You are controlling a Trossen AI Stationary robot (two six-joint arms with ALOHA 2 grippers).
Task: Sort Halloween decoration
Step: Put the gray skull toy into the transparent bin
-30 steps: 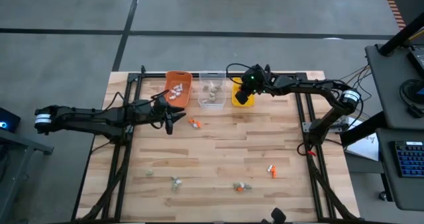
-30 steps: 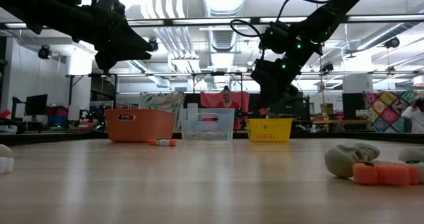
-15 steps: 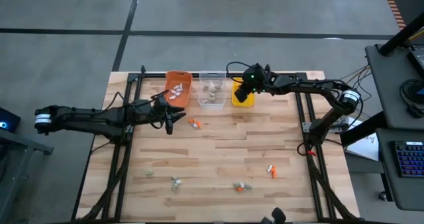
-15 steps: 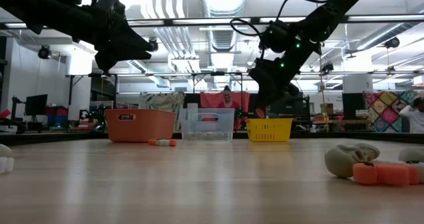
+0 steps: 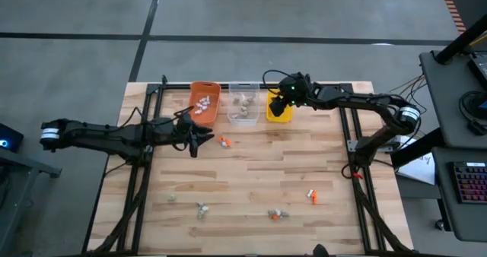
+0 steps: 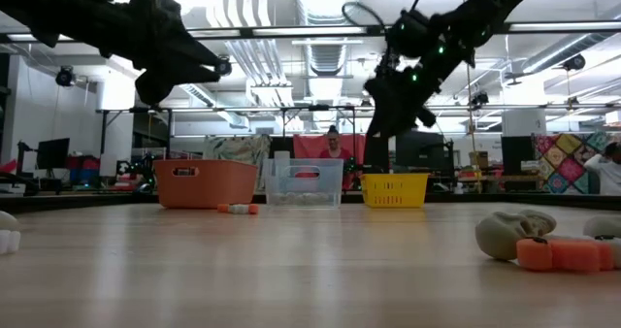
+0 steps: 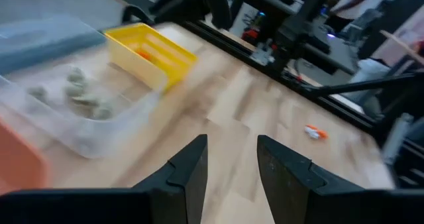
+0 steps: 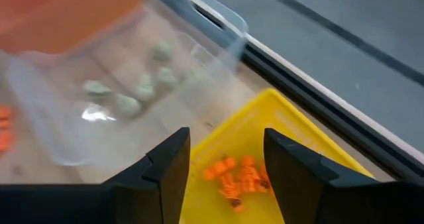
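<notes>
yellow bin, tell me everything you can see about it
The yellow bin is a small rectangular tub that looks like opaque plastic, with thin walls and an open top. It stands upright on the wooden table at the far edge, the rightmost of three bins in a row, just beside the clear bin. Several small orange trinkets lie on its floor. The right tool hangs above it with its fingers apart and empty, not touching it.
</notes>
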